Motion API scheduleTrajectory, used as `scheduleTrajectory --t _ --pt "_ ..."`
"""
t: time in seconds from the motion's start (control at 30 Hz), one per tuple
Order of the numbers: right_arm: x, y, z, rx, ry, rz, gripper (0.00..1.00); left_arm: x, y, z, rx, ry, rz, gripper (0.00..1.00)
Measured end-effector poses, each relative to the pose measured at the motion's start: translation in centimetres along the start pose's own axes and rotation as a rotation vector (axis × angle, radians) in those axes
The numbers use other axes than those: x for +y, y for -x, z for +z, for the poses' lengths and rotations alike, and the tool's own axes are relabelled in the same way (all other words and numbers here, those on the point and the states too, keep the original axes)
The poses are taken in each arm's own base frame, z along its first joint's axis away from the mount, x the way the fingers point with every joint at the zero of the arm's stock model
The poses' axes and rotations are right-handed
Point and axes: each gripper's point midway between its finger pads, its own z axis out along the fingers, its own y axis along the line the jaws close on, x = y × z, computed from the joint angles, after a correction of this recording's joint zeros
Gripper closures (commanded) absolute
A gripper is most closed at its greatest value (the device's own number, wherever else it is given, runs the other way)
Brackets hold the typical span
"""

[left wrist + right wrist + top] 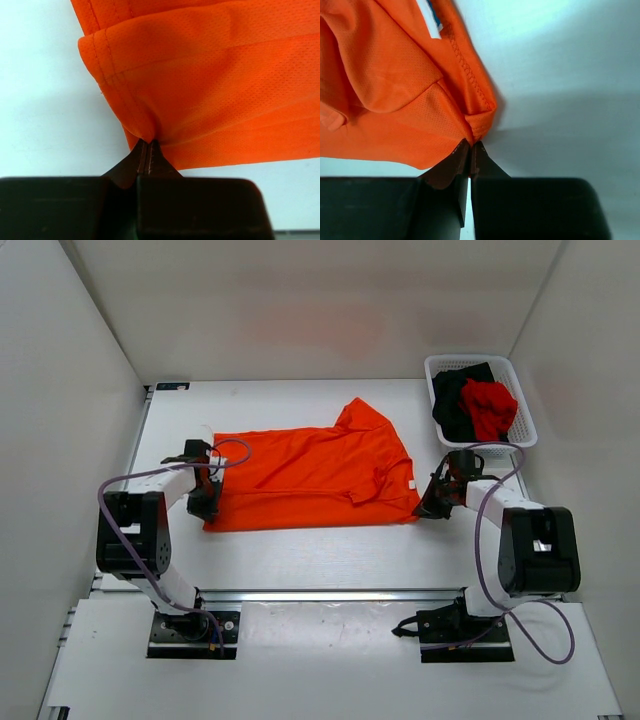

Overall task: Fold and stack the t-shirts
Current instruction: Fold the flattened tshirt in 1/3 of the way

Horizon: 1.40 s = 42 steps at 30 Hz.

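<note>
left of the white basket (528,415), left pincer (148,146) and right pincer (471,146) clench the orange t-shirt (310,475).

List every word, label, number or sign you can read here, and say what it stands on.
No text is readable.
The orange t-shirt carries a small white label with a blue edge, but no lettering can be made out on it.
Nothing else in view shows any writing.

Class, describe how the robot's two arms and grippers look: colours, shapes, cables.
The left arm and right arm have black box-like joint housings and white links; a lilac cable loops along each. The left gripper and right gripper have blocky black bodies with dark brown fingers tapering to thin tips.
</note>
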Motion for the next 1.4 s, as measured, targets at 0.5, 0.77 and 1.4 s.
scheduleTrajectory --t 0.5,0.77,1.4 --pt "-2.9 -5.4 -6.5 -0.016 -0.106 0.091 0.56 -0.9 -5.0 -4.9 0.055 -0.003 0.172 0.61" --pt "1.6 -3.4 -9.1 -0.105 -0.108 -0.095 0.93 0.9 -5.4 -6.6 0.039 0.125 0.175 0.01" --pt "8.2 -7.7 -0.9 0.141 -0.003 -0.23 1.0 -0.5 -4.3 -5.7 -0.007 0.147 0.24 0.02"
